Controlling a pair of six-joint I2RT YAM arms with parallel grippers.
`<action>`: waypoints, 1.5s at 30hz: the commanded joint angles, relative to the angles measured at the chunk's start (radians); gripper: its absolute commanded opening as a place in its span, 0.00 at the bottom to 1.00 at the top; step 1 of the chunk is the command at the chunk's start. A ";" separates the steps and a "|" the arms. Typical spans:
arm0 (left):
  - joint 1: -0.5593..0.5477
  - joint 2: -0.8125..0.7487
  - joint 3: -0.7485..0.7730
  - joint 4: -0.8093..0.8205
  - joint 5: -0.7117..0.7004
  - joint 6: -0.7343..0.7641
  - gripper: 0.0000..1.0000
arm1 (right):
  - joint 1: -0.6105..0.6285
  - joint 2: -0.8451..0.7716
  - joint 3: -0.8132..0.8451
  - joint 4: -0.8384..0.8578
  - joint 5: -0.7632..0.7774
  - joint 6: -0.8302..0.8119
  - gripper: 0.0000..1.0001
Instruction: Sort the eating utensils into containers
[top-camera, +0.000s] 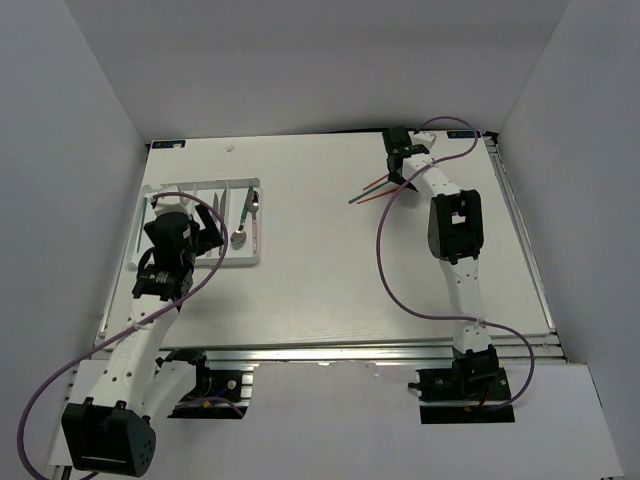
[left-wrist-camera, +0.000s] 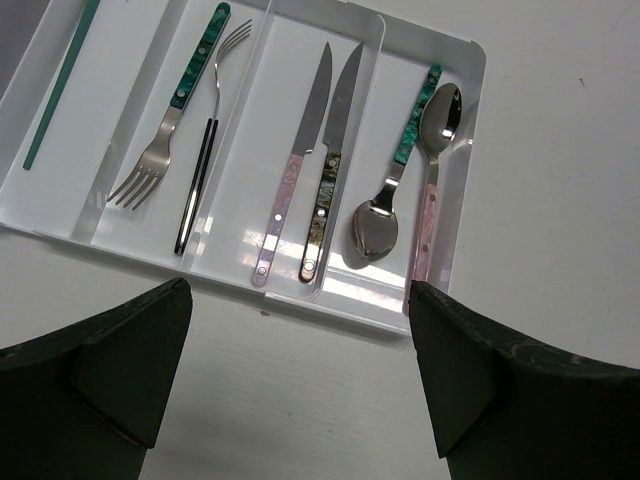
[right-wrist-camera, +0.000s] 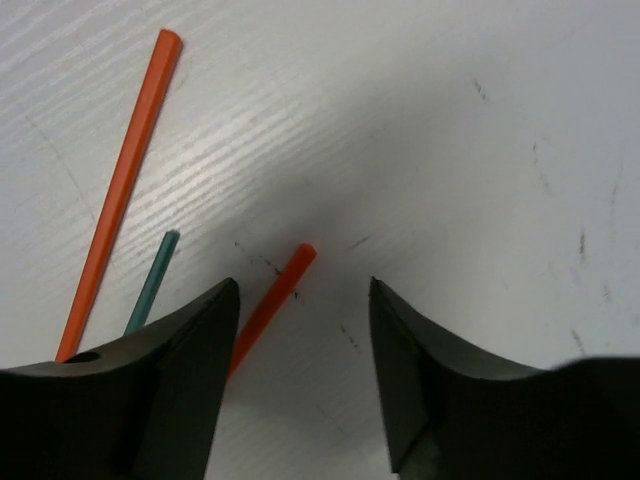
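The white tray (left-wrist-camera: 470, 60) holds two forks (left-wrist-camera: 175, 110), two knives (left-wrist-camera: 300, 150), two spoons (left-wrist-camera: 376, 228) and a teal chopstick (left-wrist-camera: 62, 85) in its slots. My left gripper (left-wrist-camera: 300, 330) hangs open just before the tray's near edge, nothing between its fingers. In the top view it (top-camera: 200, 240) is over the tray (top-camera: 240, 264). At the far right, two red chopsticks (top-camera: 375, 183) and a teal one (top-camera: 362, 197) lie on the table. My right gripper (right-wrist-camera: 303, 300) is down over them, open, with one red chopstick's tip (right-wrist-camera: 275, 295) between its jaws by the left finger.
A longer red chopstick (right-wrist-camera: 120, 195) and the teal chopstick (right-wrist-camera: 152, 280) lie left of my right gripper's left finger (right-wrist-camera: 190, 350). White walls enclose the table on three sides. Purple cables loop from both arms over the table.
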 joint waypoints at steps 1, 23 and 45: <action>-0.004 -0.017 0.003 0.006 0.015 0.002 0.98 | -0.006 -0.034 -0.153 -0.022 -0.100 0.034 0.57; -0.004 -0.011 0.040 -0.121 0.142 -0.077 0.98 | -0.008 -0.334 -0.717 0.155 -0.340 0.039 0.00; -0.628 0.440 -0.072 0.798 0.494 -0.509 0.98 | 0.208 -1.075 -1.284 0.811 -0.736 0.048 0.00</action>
